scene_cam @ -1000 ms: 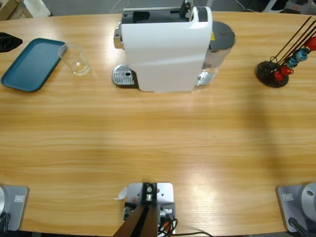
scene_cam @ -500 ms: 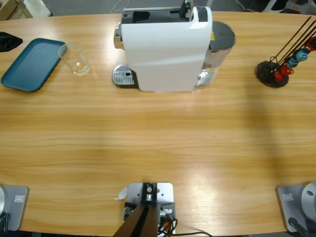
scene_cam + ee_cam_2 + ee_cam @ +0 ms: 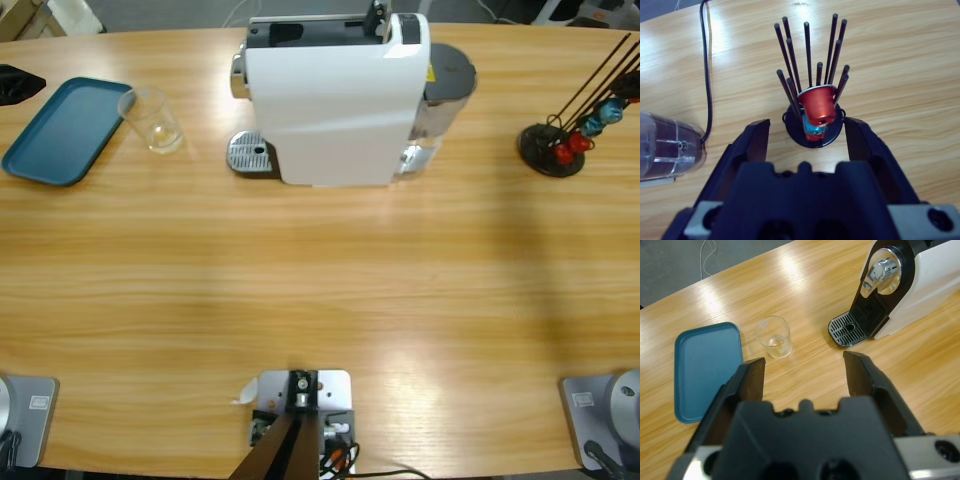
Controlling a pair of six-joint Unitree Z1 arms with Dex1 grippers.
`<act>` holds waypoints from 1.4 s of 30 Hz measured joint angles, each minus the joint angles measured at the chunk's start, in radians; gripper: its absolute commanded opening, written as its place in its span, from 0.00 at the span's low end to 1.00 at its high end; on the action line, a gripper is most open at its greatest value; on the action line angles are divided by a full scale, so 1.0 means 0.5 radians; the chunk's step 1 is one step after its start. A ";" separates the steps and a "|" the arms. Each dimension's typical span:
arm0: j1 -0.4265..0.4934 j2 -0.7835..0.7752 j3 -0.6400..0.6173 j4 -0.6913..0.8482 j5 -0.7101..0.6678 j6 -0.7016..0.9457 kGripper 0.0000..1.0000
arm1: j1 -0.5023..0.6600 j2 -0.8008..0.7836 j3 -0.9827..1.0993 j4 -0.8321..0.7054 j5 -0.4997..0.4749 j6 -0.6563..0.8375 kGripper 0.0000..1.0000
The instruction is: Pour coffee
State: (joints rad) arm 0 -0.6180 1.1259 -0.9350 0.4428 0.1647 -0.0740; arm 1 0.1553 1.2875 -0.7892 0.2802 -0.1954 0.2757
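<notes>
left pincer (image 3: pixel 805 372): jaws apart, empty | right pincer (image 3: pixel 806 135): jaws apart, empty

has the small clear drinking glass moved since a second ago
No. The small clear drinking glass sits at the same spot between the blue tray and the white coffee machine.

High view: fixed overhead, straight down on long wooden tabletop (image 3: pixel 320 280), whole width in frame, arms out of shot.

Left wrist view: above tabletop, tilted down past left hand (image 3: pixel 805 365), toward clear drinking glass (image 3: pixel 773 336), teal rectangular tray (image 3: pixel 707 369), white coffee machine (image 3: pixel 910 285); all three shared with high view.

Right wrist view: close, looking down past right hand (image 3: pixel 806 131) onto black wire capsule rack (image 3: pixel 812 95); rack shared with high view, right edge.
</notes>
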 measured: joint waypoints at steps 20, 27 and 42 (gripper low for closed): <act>0.000 0.000 0.000 0.000 0.000 0.001 0.67 | -0.031 0.027 0.002 -0.033 0.000 0.000 0.27; 0.000 0.000 0.000 0.000 0.000 0.002 0.67 | -0.032 0.027 0.008 -0.033 -0.005 0.001 0.05; 0.000 -0.001 0.000 0.000 0.000 0.002 0.67 | -0.033 0.027 0.017 -0.057 -0.005 0.007 0.90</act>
State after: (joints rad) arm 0 -0.6180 1.1255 -0.9350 0.4428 0.1647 -0.0728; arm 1 0.1390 1.3011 -0.7810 0.2516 -0.1981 0.2792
